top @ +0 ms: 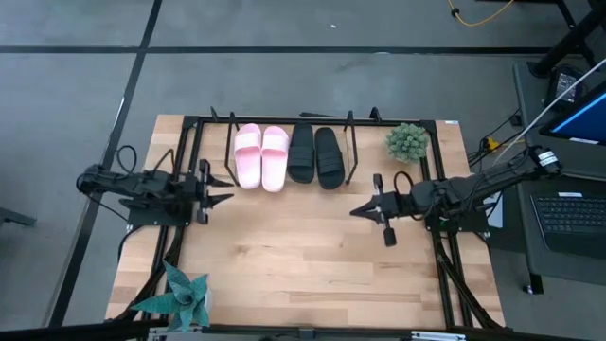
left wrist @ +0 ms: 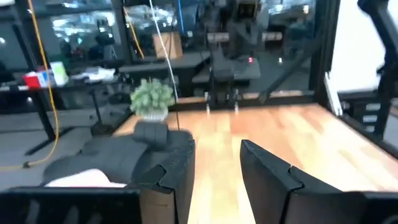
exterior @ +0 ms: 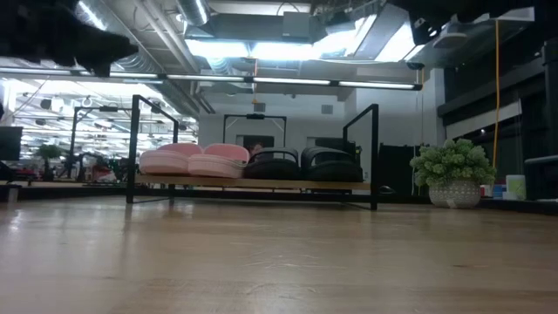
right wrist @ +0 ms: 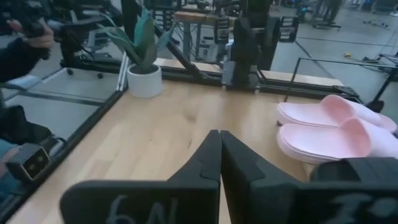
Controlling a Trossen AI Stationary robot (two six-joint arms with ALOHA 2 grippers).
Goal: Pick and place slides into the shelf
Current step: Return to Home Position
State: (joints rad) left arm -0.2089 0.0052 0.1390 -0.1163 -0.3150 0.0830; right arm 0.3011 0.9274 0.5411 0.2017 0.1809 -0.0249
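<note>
All four slides sit on the far shelf, pink left, black right. I judge them light and springy; the strap suits gripping. At left, my left gripper gapes empty; at right, the right gripper is pinched closed on nothing.

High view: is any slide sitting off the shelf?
No: both pink slides and both black slides sit side by side on the shelf.
</note>
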